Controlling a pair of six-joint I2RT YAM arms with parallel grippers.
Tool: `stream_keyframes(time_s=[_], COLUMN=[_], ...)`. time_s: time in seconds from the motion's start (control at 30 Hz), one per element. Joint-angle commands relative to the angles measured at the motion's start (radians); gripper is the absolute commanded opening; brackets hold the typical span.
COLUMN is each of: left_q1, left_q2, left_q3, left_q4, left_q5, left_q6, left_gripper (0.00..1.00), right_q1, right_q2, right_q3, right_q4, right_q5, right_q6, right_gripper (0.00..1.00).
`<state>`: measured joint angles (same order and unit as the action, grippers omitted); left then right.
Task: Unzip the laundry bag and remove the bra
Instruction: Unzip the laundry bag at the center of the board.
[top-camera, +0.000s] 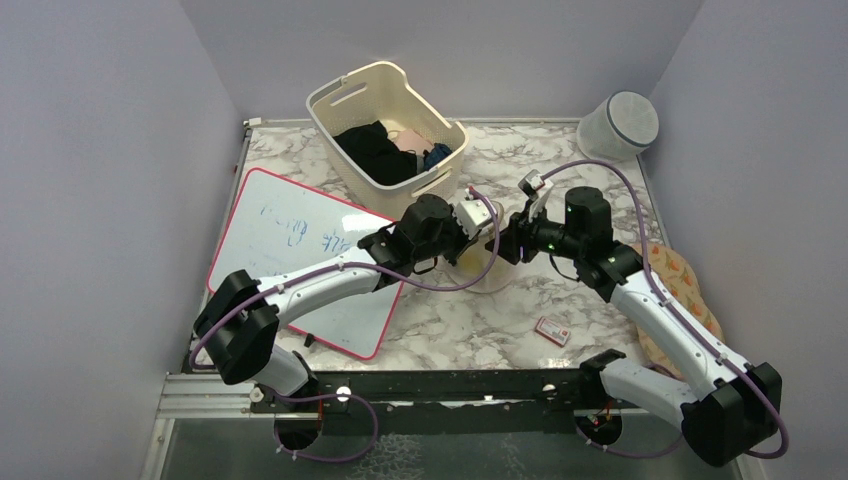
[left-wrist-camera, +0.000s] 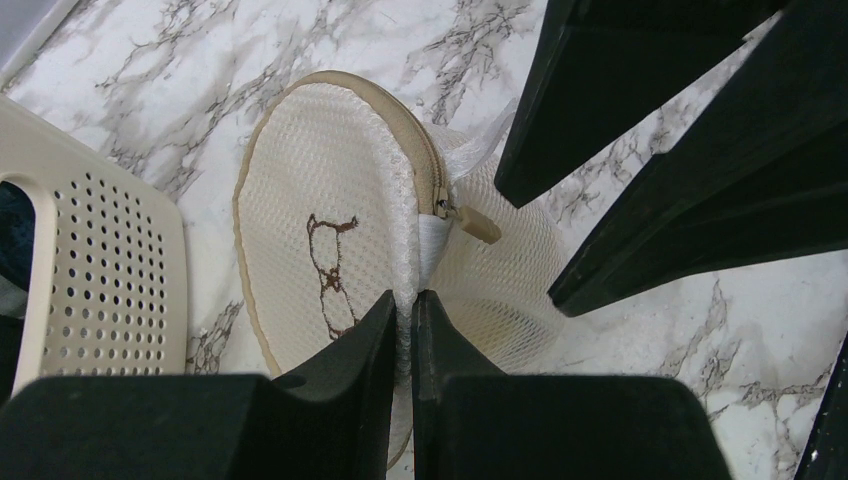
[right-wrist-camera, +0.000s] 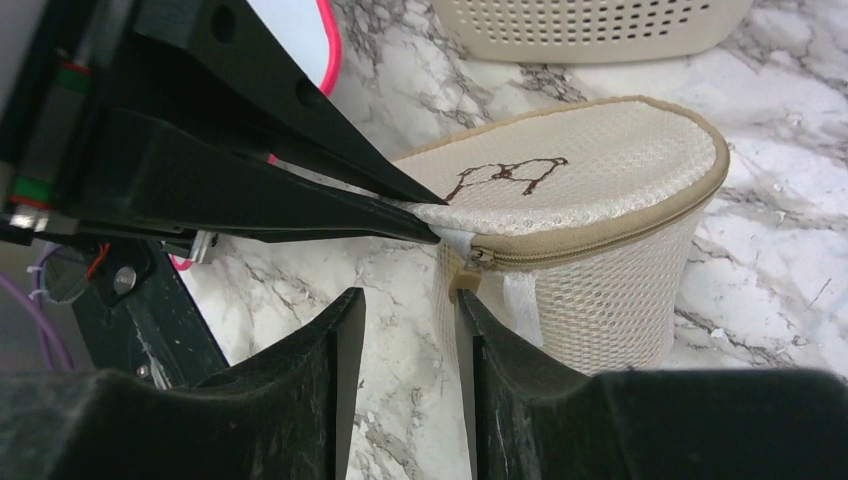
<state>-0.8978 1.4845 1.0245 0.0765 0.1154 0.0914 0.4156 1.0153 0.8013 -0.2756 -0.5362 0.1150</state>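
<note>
From my seat, the red-edged whiteboard (top-camera: 290, 240) lies flat at the left with my left arm reaching over it. The cream slotted basket (top-camera: 345, 100) stands just behind the work spot. The left gripper (left-wrist-camera: 413, 305) has its jaws together, clamped on the rim of the laundry bag (left-wrist-camera: 320, 170) at the white fabric tab beside the slider. I judge that hold is there to anchor the soft pouch so the zip can run without dragging it across the marble table (top-camera: 480, 330). The bag stands in the middle of the table between the two grippers, just in front of the basket. It is a squat drum of cream honeycomb mesh with smooth beige piping, and a brown bra outline is printed on its flat top. Its zip looks closed along the whole rim I can see, and the mesh hides the bra. The small tan zipper pull (right-wrist-camera: 463, 284) hangs down the side wall. The right gripper (right-wrist-camera: 410, 300) faces it with jaws apart, and the pull sits just beyond the fingertips, not yet pinched. At far right the taller white-grey cylinder (top-camera: 618, 125) stands well apart.
</note>
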Motion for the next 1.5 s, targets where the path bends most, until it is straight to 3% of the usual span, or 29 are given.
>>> stream_keyframes(time_s=[0.0, 0.43, 0.9, 1.07, 1.47], left_q1=[0.005, 0.004, 0.004, 0.004, 0.004], left_q2=[0.008, 0.01, 0.017, 0.017, 0.019], left_q3=[0.033, 0.035, 0.044, 0.047, 0.048], left_q4=[-0.006, -0.009, -0.021, -0.025, -0.031], left_q5=[0.087, 0.138, 0.156, 0.159, 0.171], left_q6=[-0.036, -0.03, -0.03, -0.032, -0.03], left_gripper=[0.0, 0.0, 0.0, 0.0, 0.0], right_q1=[0.022, 0.033, 0.033, 0.033, 0.034], right_q2=[0.024, 0.068, 0.067, 0.077, 0.087], right_q3=[0.04, 0.026, 0.053, 0.069, 0.082], right_q4=[0.005, 0.026, -0.032, -0.05, -0.078], right_q5=[0.058, 0.174, 0.293, 0.294, 0.302], right_q6=[-0.014, 0.011, 0.003, -0.002, -0.015], right_gripper=[0.37, 0.41, 0.34, 0.27, 0.25])
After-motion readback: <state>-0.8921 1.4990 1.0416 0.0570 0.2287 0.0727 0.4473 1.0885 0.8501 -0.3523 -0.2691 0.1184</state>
